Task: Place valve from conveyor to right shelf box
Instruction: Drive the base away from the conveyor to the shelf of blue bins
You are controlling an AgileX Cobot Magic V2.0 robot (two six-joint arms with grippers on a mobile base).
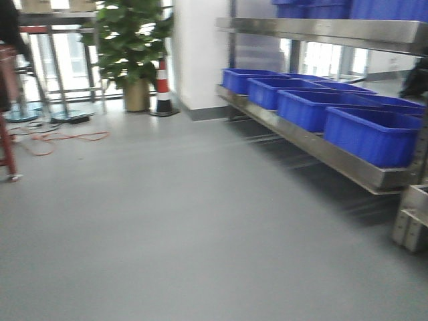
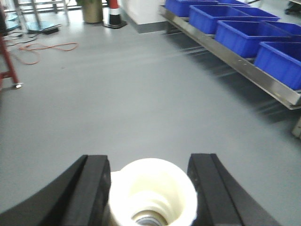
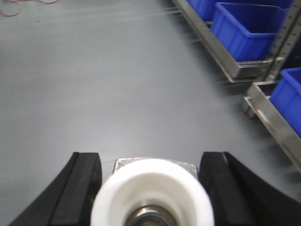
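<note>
Left wrist-mounted view: a cream-white round plastic valve (image 2: 153,188), with a grey metal ring inside its mouth, sits between the two black fingers (image 2: 89,188) of the left gripper (image 2: 149,161). It fills the gap and touches both inner faces, so I log this gripper as clamped on it.

Right wrist-mounted view: a white round valve with a squarish grey metal body (image 3: 150,188) sits the same way in the right gripper (image 3: 150,157). The black fingers (image 3: 221,188) are tight against its sides, so this gripper is also clamped on its load.

Both valves hang over the smooth grey floor (image 1: 167,221), left of the long stainless steel shelf (image 1: 314,147) and well apart from it. Neither is in a box.

A row of blue rectangular plastic boxes (image 1: 374,134) stands on the shelf's lower level, open tops up and close side by side. In the right wrist view the nearest of these lies ahead and to the right of the held valve.

Left of the shelf's far end stands an orange-and-white traffic cone (image 1: 163,87). Further left of it is a leafy green potted plant (image 1: 130,40). Further left again, an orange cable (image 1: 60,137) lies looped on the floor.

All three views are smeared sideways, so fine detail on the valves is unreadable.
</note>
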